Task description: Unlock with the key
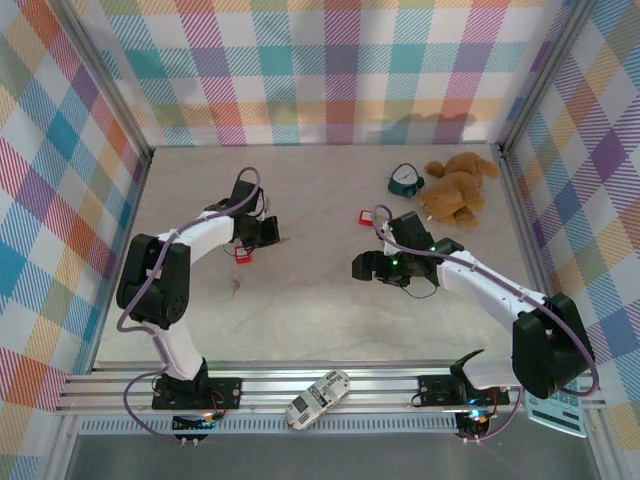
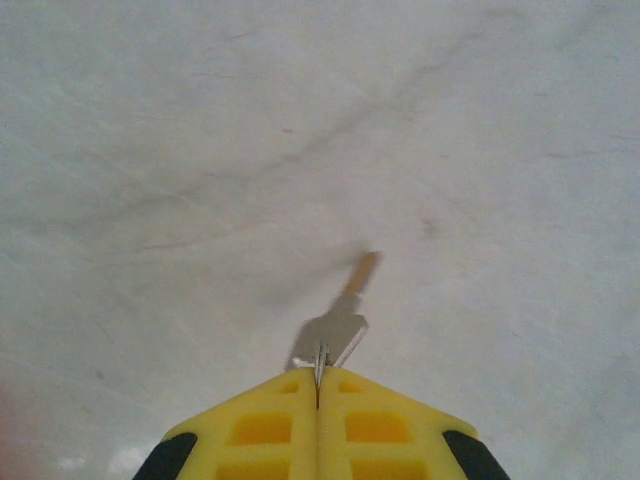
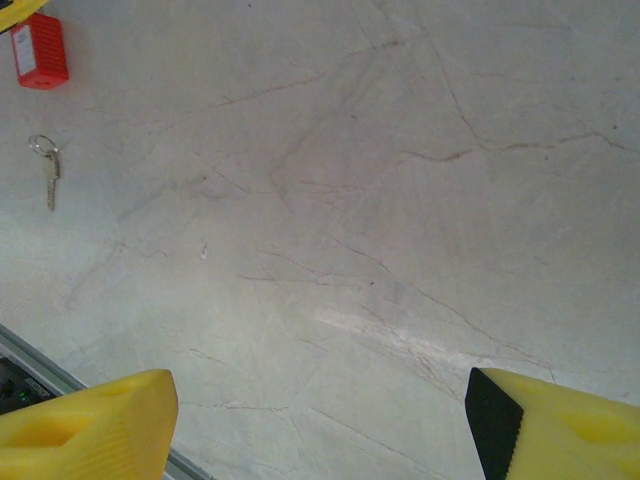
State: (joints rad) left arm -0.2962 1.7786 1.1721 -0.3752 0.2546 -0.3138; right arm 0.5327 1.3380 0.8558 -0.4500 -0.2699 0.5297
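My left gripper (image 2: pixel 320 380) is shut on a thin metal key (image 2: pixel 322 358). The key is seen just beyond the tips of the yellow fingers and points forward over the pale table. In the top view this gripper (image 1: pixel 264 233) hovers just behind a small red padlock (image 1: pixel 243 256), which the right wrist view also catches (image 3: pixel 40 50). Another key on a ring (image 3: pixel 48 176) lies flat on the table near that padlock. My right gripper (image 1: pixel 366 267) sits mid-table, open, with nothing between its fingers (image 3: pixel 100 425).
A second small red item (image 1: pixel 366 218) lies behind the right gripper. A teal object (image 1: pixel 402 181) and a brown teddy bear (image 1: pixel 455 190) sit at the back right. A remote (image 1: pixel 318 400) rests on the front rail, and a calculator (image 1: pixel 555 412) lies at the near right.
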